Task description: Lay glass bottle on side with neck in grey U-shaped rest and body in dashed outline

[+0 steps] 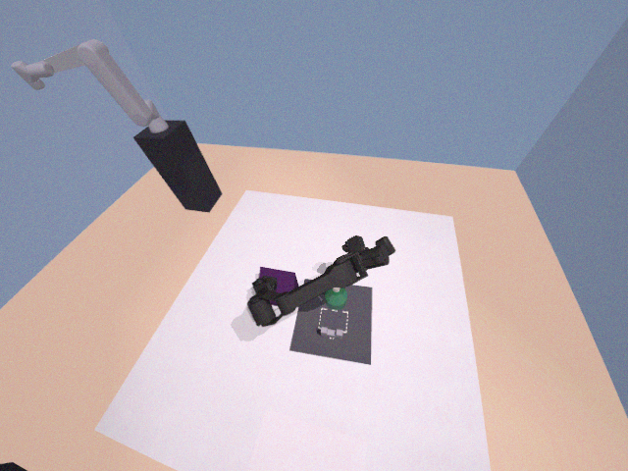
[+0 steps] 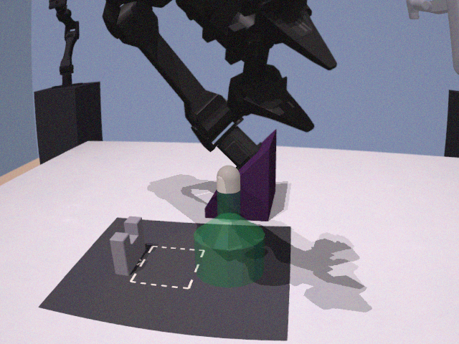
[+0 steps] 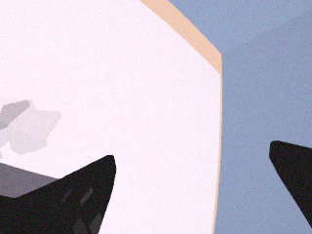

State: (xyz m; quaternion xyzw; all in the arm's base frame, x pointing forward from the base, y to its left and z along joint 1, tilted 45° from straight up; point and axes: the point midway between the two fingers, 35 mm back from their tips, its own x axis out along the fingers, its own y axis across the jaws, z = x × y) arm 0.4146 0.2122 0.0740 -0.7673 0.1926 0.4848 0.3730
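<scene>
Nearest you, up high, the pincer (image 1: 370, 243) (image 2: 320, 99) (image 3: 194, 156) is hanging spread about as wide as it goes, gripping nothing, probably keeping room for a grasp. Below, the dark mat (image 1: 354, 324) (image 2: 222, 314) (image 3: 19, 182) is lying flat, marking your work area. On its left, the grey U-shaped rest (image 1: 332, 332) (image 2: 120, 251) is standing with its notch up, presumably waiting to cradle the neck; the dashed outline (image 1: 347, 312) (image 2: 189, 284) is sitting just right of it, marking the body's spot. Right of that, the glass bottle (image 1: 336, 297) (image 2: 229, 255) is standing upright, pale cap up, not yet laid down. Relative to the pincer, it's sitting lower, left and farther from you, well apart. Farther back, the purple wedge (image 1: 284, 279) (image 2: 259, 185) is carrying the black arm (image 1: 309, 293) (image 2: 170, 67) on its slope, likely as a mount.
</scene>
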